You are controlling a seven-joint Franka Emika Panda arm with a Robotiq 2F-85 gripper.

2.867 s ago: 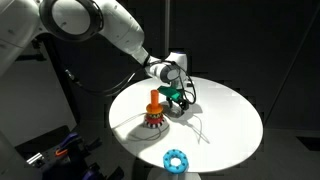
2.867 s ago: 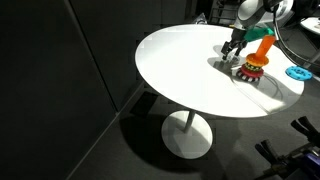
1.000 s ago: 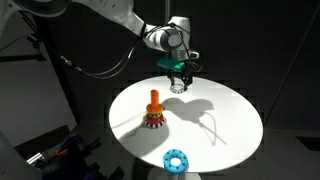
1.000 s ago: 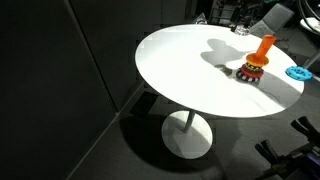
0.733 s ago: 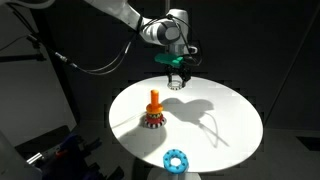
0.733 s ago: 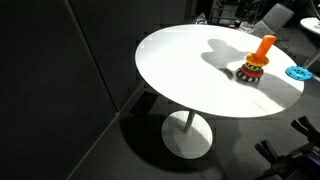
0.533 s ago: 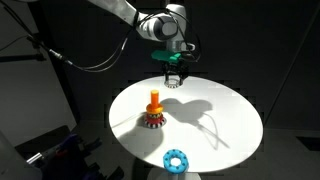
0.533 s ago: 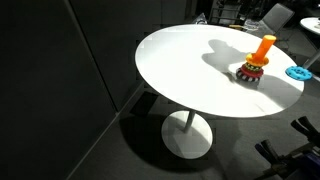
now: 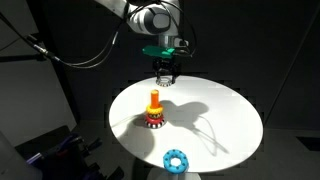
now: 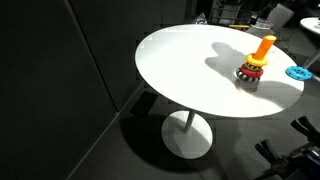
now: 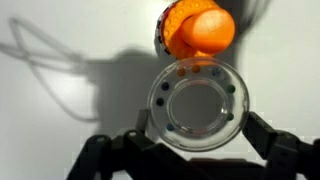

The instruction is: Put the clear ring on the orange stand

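The orange stand (image 9: 154, 108) is an upright orange peg on a round marked base on the white round table (image 9: 225, 125); it also shows in an exterior view (image 10: 257, 58) and from above in the wrist view (image 11: 198, 30). My gripper (image 9: 165, 77) hangs in the air above and slightly behind the stand. In the wrist view its fingers (image 11: 197, 140) are shut on the clear ring (image 11: 197, 107), a transparent ring with small coloured dots, which sits just below the peg's top in the picture. The gripper shows at the top edge of an exterior view.
A bright blue ring with holes lies near the table's front edge (image 9: 176, 160) and shows at the edge of an exterior view (image 10: 297, 72). A thin cable casts a looping shadow on the table (image 9: 205, 125). Dark surroundings ring the table.
My gripper, holding the clear ring, has risen from the table and moved sideways toward a spot above the orange stand. The stand and the blue ring have not moved.
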